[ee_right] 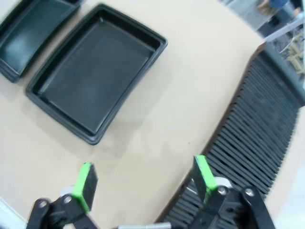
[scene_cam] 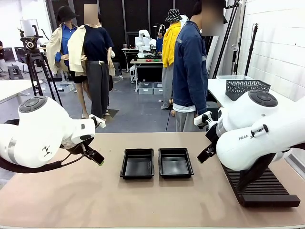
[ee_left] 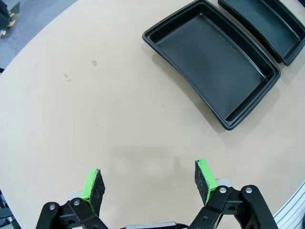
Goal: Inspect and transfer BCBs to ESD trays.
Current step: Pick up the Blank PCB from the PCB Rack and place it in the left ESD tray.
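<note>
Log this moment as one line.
left gripper open, empty | right gripper open, empty | ESD trays side by side, empty

So your left arm (scene_cam: 38, 138) comes in from its own side, elbow bulked up close to the camera, wrist tipped down and inward. The left gripper (ee_left: 148, 174) is spread wide, green pads (ee_left: 93, 183) well apart, empty. Your right arm (scene_cam: 257, 136) pretty much mirrors it, right gripper (ee_right: 143, 176) wide and empty too.
</note>
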`<state>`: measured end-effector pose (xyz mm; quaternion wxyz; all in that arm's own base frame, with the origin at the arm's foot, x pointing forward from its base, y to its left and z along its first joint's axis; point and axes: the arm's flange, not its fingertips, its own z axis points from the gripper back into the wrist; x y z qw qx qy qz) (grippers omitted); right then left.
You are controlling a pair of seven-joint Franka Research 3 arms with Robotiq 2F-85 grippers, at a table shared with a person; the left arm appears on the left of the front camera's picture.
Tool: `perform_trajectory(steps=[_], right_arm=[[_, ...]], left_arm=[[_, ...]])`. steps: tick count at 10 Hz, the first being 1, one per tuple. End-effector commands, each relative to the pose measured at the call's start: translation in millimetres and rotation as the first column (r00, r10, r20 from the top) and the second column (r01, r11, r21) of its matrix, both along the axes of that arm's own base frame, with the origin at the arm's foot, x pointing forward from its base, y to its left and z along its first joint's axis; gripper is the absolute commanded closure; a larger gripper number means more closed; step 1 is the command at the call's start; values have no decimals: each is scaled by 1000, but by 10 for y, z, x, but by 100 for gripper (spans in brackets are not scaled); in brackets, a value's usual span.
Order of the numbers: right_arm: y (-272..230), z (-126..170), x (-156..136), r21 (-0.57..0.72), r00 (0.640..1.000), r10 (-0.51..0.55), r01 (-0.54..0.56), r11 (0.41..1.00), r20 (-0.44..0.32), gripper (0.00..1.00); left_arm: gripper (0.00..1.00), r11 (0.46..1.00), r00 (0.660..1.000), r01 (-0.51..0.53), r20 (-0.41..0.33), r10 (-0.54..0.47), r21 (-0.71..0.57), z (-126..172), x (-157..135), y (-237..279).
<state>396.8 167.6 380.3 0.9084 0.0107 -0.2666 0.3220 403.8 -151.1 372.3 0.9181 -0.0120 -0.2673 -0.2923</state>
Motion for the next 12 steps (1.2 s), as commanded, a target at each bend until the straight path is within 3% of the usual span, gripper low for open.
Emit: perform_trajectory(steps=[1, 5, 6, 7, 10, 12], right_arm=[[-22, 243, 90, 4, 998, -9, 10, 1000, -65, 0], [-235, 723, 433, 91, 964, -27, 53, 994, -263, 0], [-360, 843, 494, 147, 951, -31, 80, 986, -307, 0], [-495, 937, 549, 221, 943, 1, 76, 972, -332, 0], [-1208, 1008, 666, 495, 902, 127, 106, 862, -414, 0], [-1803, 935, 682, 671, 884, 225, 125, 731, -410, 0]], left_arm=[[0, 999, 1000, 14, -13, -14, -48, 173, 37, 119], [0, 973, 990, -35, -143, 3, -227, 817, 242, 589], [0, 958, 971, -33, -236, -36, -284, 908, 307, 769], [0, 934, 957, -44, -284, -62, -354, 976, 383, 912], [0, 835, 940, -106, -328, -94, -540, 1032, 518, 1496], [0, 734, 939, -172, -335, -81, -657, 1001, 543, 2006]])
